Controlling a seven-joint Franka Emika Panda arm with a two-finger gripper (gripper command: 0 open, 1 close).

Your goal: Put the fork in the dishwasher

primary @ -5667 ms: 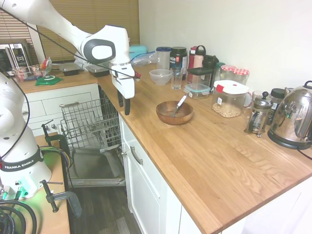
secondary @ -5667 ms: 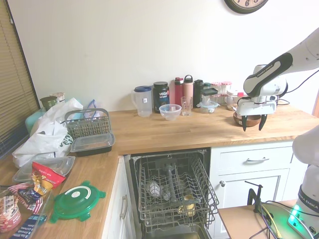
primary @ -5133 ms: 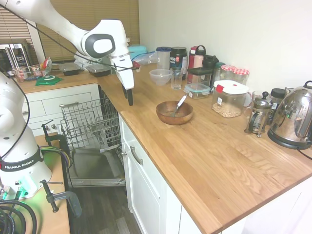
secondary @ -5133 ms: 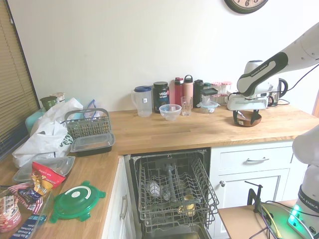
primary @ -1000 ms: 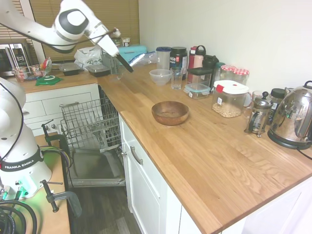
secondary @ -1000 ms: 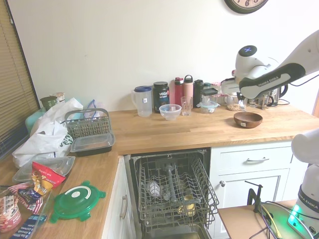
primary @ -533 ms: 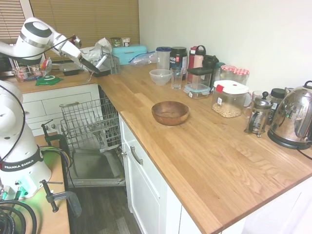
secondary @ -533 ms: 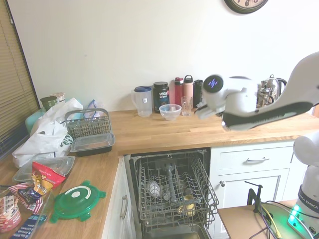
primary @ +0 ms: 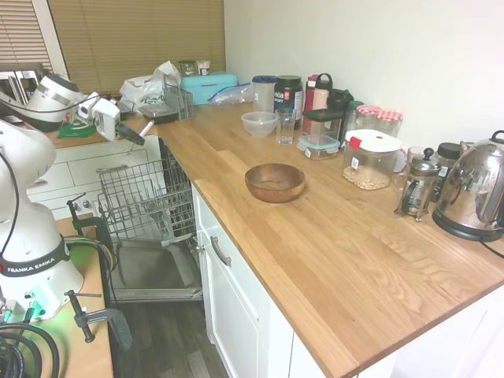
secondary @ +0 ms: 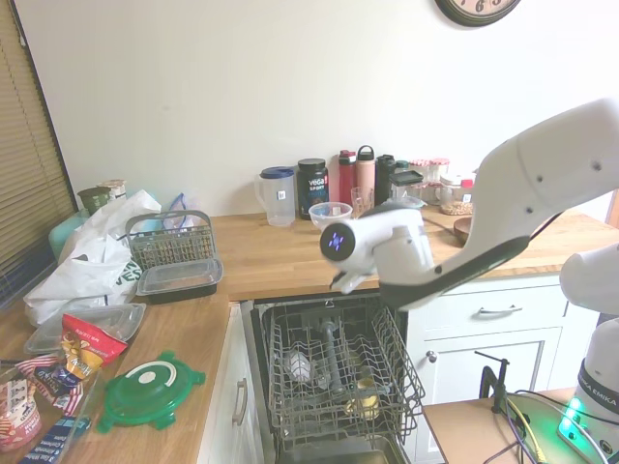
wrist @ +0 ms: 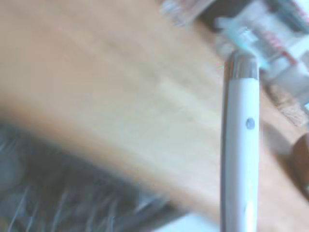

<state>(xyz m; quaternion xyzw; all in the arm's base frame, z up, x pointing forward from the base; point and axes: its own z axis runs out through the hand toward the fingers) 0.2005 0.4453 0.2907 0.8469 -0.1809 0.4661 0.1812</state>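
A: end effector (primary: 132, 134) status?
B: above the dishwasher (primary: 150, 201) rack, near the surface (primary: 315, 236) edge — closed.
A: fork (wrist: 240, 145)?
B: wrist and first exterior views — blurred pale handle, probably it, over the surface edge.

I read "FRANKA EMIKA" in white letters on a dark band around the arm base (primary: 30, 264) in the first exterior view. In the second exterior view the same band shows on the base (secondary: 598, 379), where I make out only "EMIKA", running sideways. The black tub (secondary: 311, 188) on the counter, well away from the fingers, carries white print that looks like "VEGA"; the smaller line under it is too small for me to read. The wall clock (secondary: 476, 9) is cut off at the top edge and I cannot read its numerals. The wrist view is blurred and I read nothing there.
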